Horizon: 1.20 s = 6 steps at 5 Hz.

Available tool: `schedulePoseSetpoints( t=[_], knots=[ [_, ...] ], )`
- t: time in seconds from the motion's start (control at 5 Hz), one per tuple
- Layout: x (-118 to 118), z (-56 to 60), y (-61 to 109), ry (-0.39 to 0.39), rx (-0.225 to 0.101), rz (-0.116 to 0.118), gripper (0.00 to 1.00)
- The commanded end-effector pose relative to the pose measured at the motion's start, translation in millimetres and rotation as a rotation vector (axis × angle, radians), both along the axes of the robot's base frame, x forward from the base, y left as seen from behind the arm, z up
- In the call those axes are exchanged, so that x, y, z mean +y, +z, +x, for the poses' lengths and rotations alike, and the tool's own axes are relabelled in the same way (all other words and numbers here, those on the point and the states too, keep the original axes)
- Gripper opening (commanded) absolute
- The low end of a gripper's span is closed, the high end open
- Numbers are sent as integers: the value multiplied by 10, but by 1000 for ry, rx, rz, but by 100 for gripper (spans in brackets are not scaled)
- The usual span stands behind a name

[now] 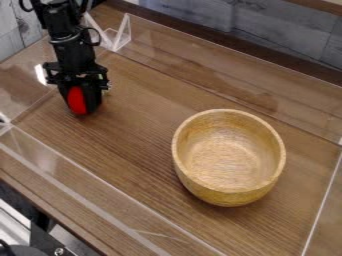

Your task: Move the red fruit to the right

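The red fruit (pixel 82 101) is a small bright red rounded piece at the far left of the wooden table, resting at table level. My black gripper (pixel 82 97) points straight down over it, and its two dark fingers press against the fruit's left and right sides, shut on it. The fruit's upper part is hidden by the fingers. The arm rises from there to the top left corner of the view.
A round wooden bowl (pixel 230 186) stands right of centre, nearer the front. Clear plastic walls (pixel 54 165) fence the table at the front, left and right. A grey planked wall runs along the back.
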<state>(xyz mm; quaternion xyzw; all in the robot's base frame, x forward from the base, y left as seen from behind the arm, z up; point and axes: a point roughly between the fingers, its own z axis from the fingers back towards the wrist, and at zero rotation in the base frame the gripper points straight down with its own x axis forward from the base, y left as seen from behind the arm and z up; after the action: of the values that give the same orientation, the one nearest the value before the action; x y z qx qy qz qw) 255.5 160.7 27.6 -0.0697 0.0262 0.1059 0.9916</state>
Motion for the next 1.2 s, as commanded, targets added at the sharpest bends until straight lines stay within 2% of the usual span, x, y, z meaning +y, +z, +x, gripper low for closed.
schedulePoseSetpoints(
  t=[0.0,0.2,0.4,0.6,0.8,1.0],
  knots=[
    [-116,195,414,-25,-102,34,0],
    [-433,390,582,-113,-141,17,0],
    [-822,717,608,-252,-165,0,0],
    [-1194,983,507,-325,-171,-4,0],
    [-1358,1180,429,-354,-176,-1,0],
    [-1378,1257,449,-328,-188,7,0]
  ],
)
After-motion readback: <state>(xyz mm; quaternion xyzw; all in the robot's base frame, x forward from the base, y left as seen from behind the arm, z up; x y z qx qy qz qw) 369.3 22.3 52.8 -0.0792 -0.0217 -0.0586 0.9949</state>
